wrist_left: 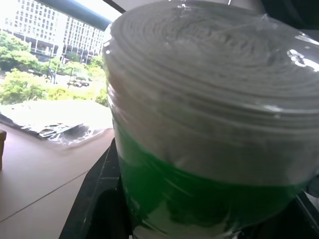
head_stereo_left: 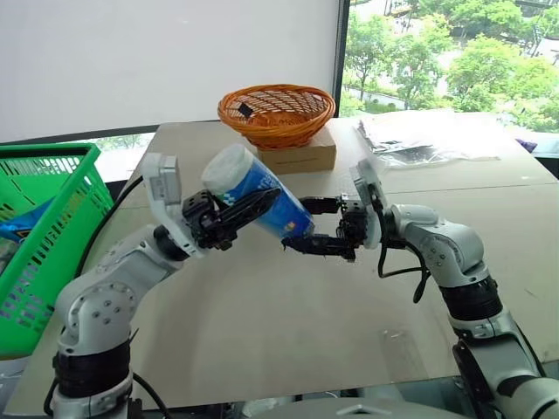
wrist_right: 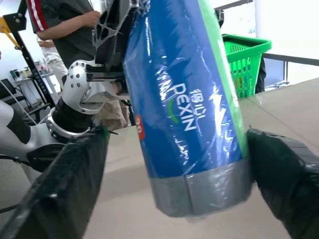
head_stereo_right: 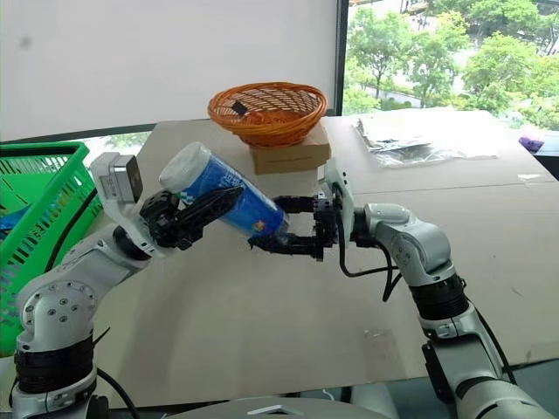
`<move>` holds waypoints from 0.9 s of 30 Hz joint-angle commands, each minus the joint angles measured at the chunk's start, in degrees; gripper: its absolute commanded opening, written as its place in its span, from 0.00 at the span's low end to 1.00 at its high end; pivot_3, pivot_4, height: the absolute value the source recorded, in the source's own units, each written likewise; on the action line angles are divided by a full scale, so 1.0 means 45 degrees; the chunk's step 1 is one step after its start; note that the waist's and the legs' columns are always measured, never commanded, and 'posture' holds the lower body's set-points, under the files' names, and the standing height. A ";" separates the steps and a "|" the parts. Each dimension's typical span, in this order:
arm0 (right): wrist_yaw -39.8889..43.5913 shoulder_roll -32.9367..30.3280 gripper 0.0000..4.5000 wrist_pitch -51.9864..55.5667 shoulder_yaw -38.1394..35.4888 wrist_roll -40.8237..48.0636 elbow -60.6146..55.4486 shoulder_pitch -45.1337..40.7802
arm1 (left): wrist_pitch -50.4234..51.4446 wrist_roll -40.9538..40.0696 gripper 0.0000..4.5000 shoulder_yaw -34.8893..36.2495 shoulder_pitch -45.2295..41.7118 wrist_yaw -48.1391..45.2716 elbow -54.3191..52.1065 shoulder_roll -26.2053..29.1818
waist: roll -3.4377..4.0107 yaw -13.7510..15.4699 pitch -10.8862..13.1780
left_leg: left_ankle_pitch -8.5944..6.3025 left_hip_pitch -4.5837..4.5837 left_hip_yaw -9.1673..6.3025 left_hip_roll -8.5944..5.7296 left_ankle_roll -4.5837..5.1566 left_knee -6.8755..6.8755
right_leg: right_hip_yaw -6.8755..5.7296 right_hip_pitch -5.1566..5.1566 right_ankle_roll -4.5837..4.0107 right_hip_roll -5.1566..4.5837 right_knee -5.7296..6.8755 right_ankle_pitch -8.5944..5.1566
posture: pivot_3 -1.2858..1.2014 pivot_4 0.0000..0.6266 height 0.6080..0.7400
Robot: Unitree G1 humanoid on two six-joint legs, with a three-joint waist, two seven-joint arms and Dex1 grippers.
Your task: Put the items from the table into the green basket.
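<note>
While the left gripper (head_stereo_left: 229,216) clasps the blue-and-green wrapped cylinder (head_stereo_left: 255,202) aloft over the table (head_stereo_left: 288,323), the right gripper (head_stereo_left: 325,225) stands released around its lower end, so a swing to the green basket (head_stereo_left: 42,229) likely follows.

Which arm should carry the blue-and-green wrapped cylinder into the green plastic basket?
Left. The left gripper grips the blue-and-green wrapped cylinder, and the green plastic basket sits on that side. The right gripper stands open around its lower end.
</note>
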 commanded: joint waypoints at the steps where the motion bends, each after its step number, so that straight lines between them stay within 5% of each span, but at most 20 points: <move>1: 0.0220 -0.0498 1.00 -0.0083 -0.0484 0.0303 -0.0601 -0.0045 | -0.0535 0.0609 0.42 0.0628 -0.0439 0.0759 0.0088 0.0342 | -0.0001 0.0017 0.0000 | -0.0001 0.0000 0.0000 0.0000 0.0001 0.0000 | -0.0001 0.0000 0.0001 0.0000 -0.0001 0.0000 | 0.59 0.00 1.00; 6: 0.1169 -0.2453 1.00 -0.0608 -0.1380 0.0335 -0.0912 0.0342 | -0.0163 0.2181 0.42 0.2275 -0.0882 0.2281 -0.0030 0.2903 | -0.0028 0.0087 0.0043 | -0.0005 -0.0003 -0.0011 0.0000 0.0008 -0.0004 | -0.0011 0.0001 0.0000 0.0001 -0.0007 -0.0002 | 0.61 0.00 1.00; 11: 0.1689 -0.2730 1.00 -0.0727 -0.2953 0.1922 -0.1097 0.0215 | 0.0075 0.4775 0.42 0.4018 -0.1505 0.3575 0.2313 0.5844 | -0.0031 0.0093 0.0055 | -0.0010 0.0002 -0.0014 0.0020 0.0018 -0.0022 | -0.0019 0.0002 0.0007 0.0023 -0.0030 -0.0008 | 0.63 0.00 1.00; 15: 0.1611 -0.2549 1.00 -0.1601 -0.3406 0.1998 -0.1292 0.0050 | -0.0116 0.8055 0.42 0.4929 -0.0219 0.3915 0.4873 0.8034 | 0.0001 0.0082 0.0075 | -0.0012 0.0018 -0.0002 0.0021 0.0019 -0.0050 | -0.0008 0.0000 0.0004 0.0032 -0.0029 -0.0013 | 0.63 0.00 1.00; 20: 0.1411 -0.2362 1.00 -0.1835 -0.3495 0.2200 -0.1386 -0.0046 | -0.1749 1.0587 0.42 0.5089 0.1216 0.3250 0.7389 0.8802 | 0.0009 0.0222 0.0094 | -0.0013 0.0014 -0.0007 0.0021 0.0018 -0.0057 | -0.0019 0.0000 0.0006 0.0011 -0.0040 -0.0014 | 0.63 0.00 1.00; 26: 0.1510 -0.2333 1.00 -0.2763 -0.3103 0.1319 -0.1144 0.0242 | -0.3547 1.1336 0.42 0.4151 -0.0158 0.3456 0.9824 0.7818 | -0.0063 0.0800 0.0072 | -0.0016 -0.0041 -0.0066 0.0022 0.0011 -0.0045 | -0.0106 -0.0001 0.0006 -0.0021 -0.0099 -0.0007 | 0.62 0.00 1.00; 27: 0.1470 -0.2312 1.00 -0.2793 -0.3099 0.1336 -0.1150 0.0249 | -0.3715 1.1457 0.53 0.4040 -0.0334 0.3468 1.0148 0.7743 | -0.0077 0.0847 0.0062 | -0.0016 -0.0046 -0.0066 0.0022 0.0011 -0.0045 | -0.0109 -0.0002 0.0006 -0.0023 -0.0105 -0.0006 | 0.62 0.00 1.00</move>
